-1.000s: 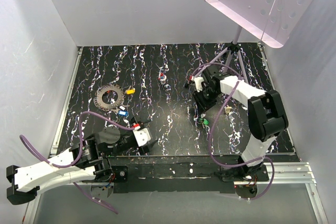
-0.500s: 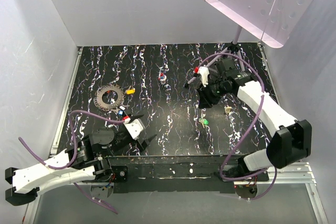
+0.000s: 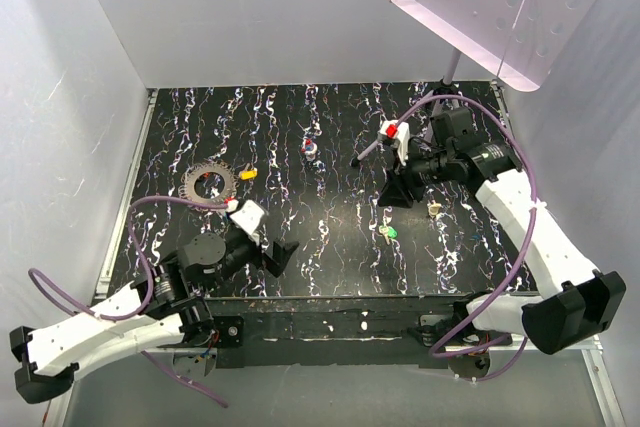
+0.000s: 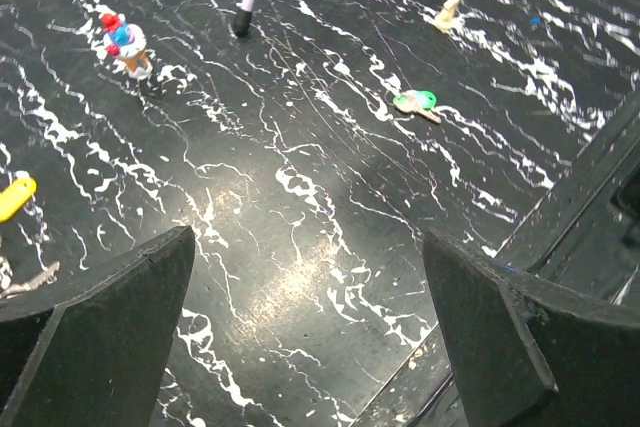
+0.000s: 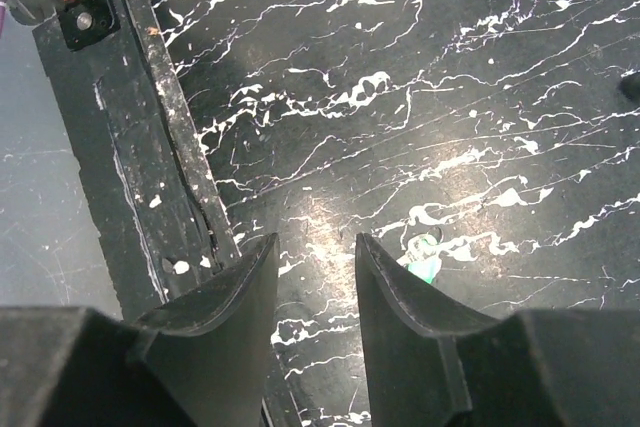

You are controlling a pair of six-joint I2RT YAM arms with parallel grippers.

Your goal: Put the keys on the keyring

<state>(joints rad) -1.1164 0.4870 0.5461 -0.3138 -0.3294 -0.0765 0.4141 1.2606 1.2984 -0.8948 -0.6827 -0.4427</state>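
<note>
Keyring point(image 3: 191, 187) lies flat at left-middle of the overhead view with the yellow key point(image 3: 248, 174) just right of it and nothing threaded yet. My left gripper point(image 3: 272, 255) hangs well above the table near the bottom edge, jaws wide apart and empty, I'd guess ready for a pickup. Further right the green key point(image 4: 415, 102) lies flat, long axis running upper left to lower right in my left wrist view, head at the upper-left end; my right gripper point(image 3: 396, 190) hovers just above it in the overhead frame, jaws slightly apart, nothing between them, probably lining up.
</note>
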